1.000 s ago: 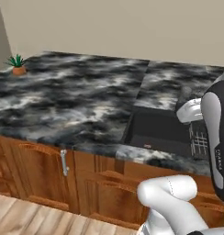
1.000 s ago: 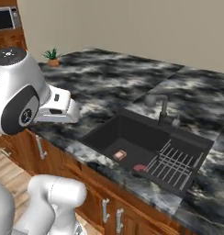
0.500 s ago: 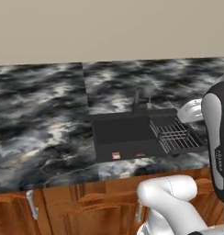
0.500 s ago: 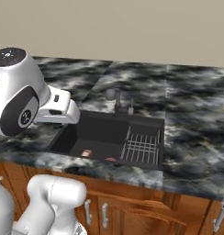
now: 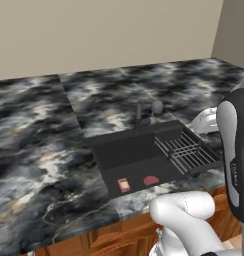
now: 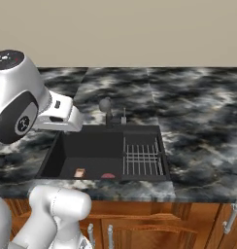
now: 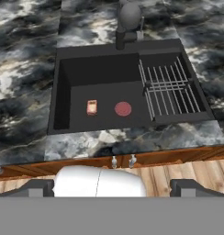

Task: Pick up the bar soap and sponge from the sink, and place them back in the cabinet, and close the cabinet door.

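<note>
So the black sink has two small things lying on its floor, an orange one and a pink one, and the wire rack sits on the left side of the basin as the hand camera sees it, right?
Not quite: in the hand view the wire rack sits on the right side of the sink. The orange piece and the pink piece do lie on its floor.

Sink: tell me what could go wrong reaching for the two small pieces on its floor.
The orange rectangle and the red round piece lie flat on the sink floor, so a grasp may scrape the bottom or slip off. Both sit close to the front wall, which could block one side of a grasp. The wire rack stands close beside the round piece and could snag.
</note>
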You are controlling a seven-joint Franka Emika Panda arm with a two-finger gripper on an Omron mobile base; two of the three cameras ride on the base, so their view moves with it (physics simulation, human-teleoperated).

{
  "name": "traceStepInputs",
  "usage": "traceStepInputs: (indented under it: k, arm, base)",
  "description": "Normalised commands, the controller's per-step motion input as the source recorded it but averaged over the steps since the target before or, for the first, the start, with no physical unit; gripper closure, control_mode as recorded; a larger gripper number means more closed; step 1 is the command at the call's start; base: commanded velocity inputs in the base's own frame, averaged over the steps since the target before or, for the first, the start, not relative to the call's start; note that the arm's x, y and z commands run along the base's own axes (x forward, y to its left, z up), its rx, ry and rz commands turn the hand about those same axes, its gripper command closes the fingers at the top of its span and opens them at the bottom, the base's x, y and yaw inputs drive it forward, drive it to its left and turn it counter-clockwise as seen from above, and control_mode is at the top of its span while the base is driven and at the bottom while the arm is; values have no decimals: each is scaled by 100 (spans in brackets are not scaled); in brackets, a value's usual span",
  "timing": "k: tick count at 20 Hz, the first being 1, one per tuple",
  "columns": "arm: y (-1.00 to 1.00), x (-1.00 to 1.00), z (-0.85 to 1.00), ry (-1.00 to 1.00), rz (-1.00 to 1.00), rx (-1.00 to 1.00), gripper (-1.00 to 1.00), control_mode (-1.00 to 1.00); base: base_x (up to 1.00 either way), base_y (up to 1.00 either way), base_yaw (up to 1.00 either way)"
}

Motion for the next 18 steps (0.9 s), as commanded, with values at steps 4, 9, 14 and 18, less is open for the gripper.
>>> traceStepInputs:
  k: [4, 9, 14, 18]
  arm:
    - [0, 0, 0, 0, 0, 0, -100, 100]
    - [0, 0, 0, 0, 0, 0, -100, 100]
    - [0, 0, 0, 0, 0, 0, -100, 100]
    - [0, 0, 0, 0, 0, 0, -100, 100]
  base:
    - [47, 12, -15]
    - [33, -2, 11]
    - [21, -20, 45]
    - [28, -7, 17]
